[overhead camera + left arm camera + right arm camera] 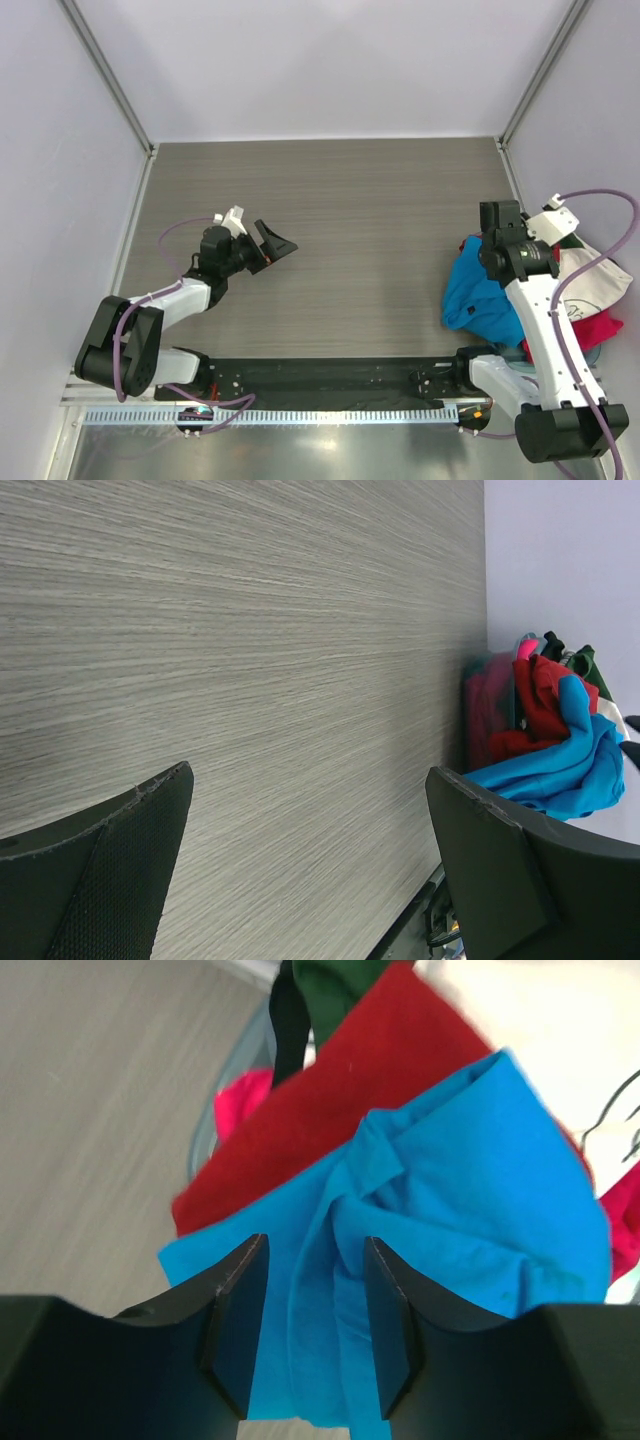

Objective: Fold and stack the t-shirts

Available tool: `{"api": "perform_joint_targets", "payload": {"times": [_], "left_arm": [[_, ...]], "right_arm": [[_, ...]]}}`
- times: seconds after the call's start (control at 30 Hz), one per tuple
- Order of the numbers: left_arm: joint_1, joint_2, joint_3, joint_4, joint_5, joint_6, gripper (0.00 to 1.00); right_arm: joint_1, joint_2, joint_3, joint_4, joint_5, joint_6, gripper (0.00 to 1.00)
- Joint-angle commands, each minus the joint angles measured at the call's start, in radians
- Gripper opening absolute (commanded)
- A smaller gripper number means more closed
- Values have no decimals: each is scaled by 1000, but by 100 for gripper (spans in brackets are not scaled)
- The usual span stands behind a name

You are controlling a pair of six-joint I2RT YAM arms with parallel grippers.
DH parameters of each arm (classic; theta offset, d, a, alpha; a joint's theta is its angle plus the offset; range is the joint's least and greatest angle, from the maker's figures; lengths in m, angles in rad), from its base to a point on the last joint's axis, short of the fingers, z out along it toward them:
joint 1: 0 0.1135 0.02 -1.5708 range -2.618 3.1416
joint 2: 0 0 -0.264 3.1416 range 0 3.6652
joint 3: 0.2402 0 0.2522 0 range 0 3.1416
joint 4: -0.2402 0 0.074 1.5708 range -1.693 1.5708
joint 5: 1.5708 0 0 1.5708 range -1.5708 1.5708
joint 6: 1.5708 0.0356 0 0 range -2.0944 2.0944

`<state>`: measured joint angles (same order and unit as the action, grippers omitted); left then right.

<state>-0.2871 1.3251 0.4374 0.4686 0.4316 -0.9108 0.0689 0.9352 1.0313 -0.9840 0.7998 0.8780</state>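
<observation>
I see right tool [315, 1280] spread astride a fold of the blue t-shirt [470, 1210] — top of the heap [590, 295], desk's [350, 200] right edge | left tool [274, 246] open, empty — hovers mid-desk, ready to assist.

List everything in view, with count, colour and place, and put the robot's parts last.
blue t-shirt: one, bright blue, front of the pile at the table's right edge
red t-shirt: one, red, in the pile beside the blue
pink t-shirt: one, magenta-pink, mostly under the red
green t-shirt: one, dark green, in the pile, partly hidden
white t-shirt: one, white, right side of the pile
table: one, grey wood grain, centre
walls: three, white, around the table
cables: two, purple, one on each arm
arms: two, white and black, near edge
left claw: one, black, open over bare table
right claw: one, black, open, a blue fold between its fingers
</observation>
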Motion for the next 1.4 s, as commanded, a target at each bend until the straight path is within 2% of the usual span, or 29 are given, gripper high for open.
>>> {"api": "perform_joint_targets", "payload": {"times": [0.0,0.13,0.2,0.23,0.27,0.33,0.47,0.57,0.6,0.7,0.73,0.77,0.87,0.97,1.0,1.13,1.17,1.27,1.3,1.37], "left_arm": [[-3,-3,34,42,27,-2,100],[-7,-1,34,45,27,-3,100],[-9,0,34,45,26,-2,100],[-9,2,35,44,25,-2,100],[-11,3,34,45,25,-3,100],[-11,6,37,44,25,-3,100],[-11,11,38,45,25,-2,100],[-12,14,38,45,25,-2,100],[-12,16,40,47,27,0,100],[-12,17,41,45,29,0,100],[-12,17,41,45,29,0,100],[-12,16,40,45,27,0,100],[-14,14,40,47,25,1,100],[-14,16,41,45,26,3,100],[-14,16,40,45,24,3,99],[-12,-12,46,4,-5,32,100],[-14,-35,46,-13,-19,41,100],[-14,-108,43,-82,-91,73,100],[-14,-131,38,-106,-134,82,99],[-14,-177,17,-136,-178,90,100]], "right_arm": [[0,11,-57,38,-80,19,50],[0,10,-108,31,-71,29,53],[2,7,-126,27,-57,33,52],[0,4,-131,27,-54,35,48],[0,1,-132,27,-54,33,41],[0,-10,-125,28,-54,29,1],[2,-52,-61,27,-16,-2,1],[2,-64,57,7,-28,-39,1],[2,-79,164,-1,-80,-50,1],[2,-96,249,48,-210,-72,1],[0,-101,269,80,-274,-123,1],[0,-101,310,132,-406,-140,1],[0,-73,390,198,-583,-151,1],[0,12,478,294,-715,-142,1],[0,40,551,336,-844,-133,1],[20,181,687,497,-1089,-30,1],[52,226,702,531,-1106,-1,1],[164,304,789,574,-1026,-14,1],[237,371,855,573,-1006,-31,1],[285,454,982,574,-1022,-25,1]]}}
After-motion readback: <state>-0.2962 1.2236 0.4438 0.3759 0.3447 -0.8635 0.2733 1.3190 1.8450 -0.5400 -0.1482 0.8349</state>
